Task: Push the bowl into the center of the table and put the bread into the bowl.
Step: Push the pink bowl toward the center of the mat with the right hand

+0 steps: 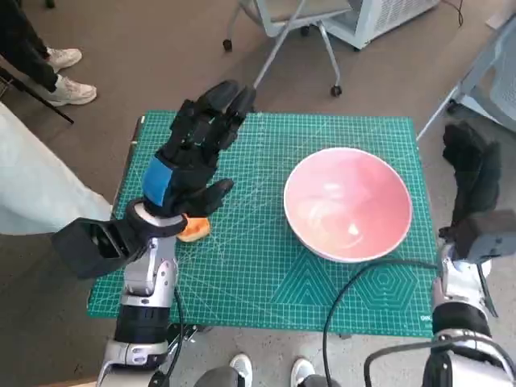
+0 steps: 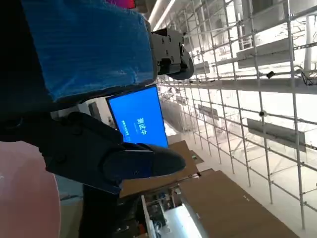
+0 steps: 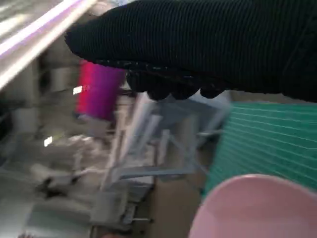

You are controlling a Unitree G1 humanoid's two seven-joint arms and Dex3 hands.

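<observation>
Head view, bowl: we see the pink bowl [image 1: 348,203] on the green mat [image 1: 266,266], right of the table's middle, with nothing inside.
Head view, bread: the orange bread [image 1: 194,230] lies on the mat's left side, partly hidden under our left hand [image 1: 193,153].
Head view, left hand: raised above the mat, fingers spread, holding nothing.
Head view, right hand: the right hand [image 1: 474,179] hangs off the table's right edge, near the bowl; we cannot tell how its fingers lie.
Left wrist view: blue tape, black fingers [image 2: 133,161] holding nothing, a blue screen [image 2: 138,121] behind.
Right wrist view: the glove [image 3: 208,44] above the bowl's rim [image 3: 247,198] and the mat; finger state unclear.
</observation>
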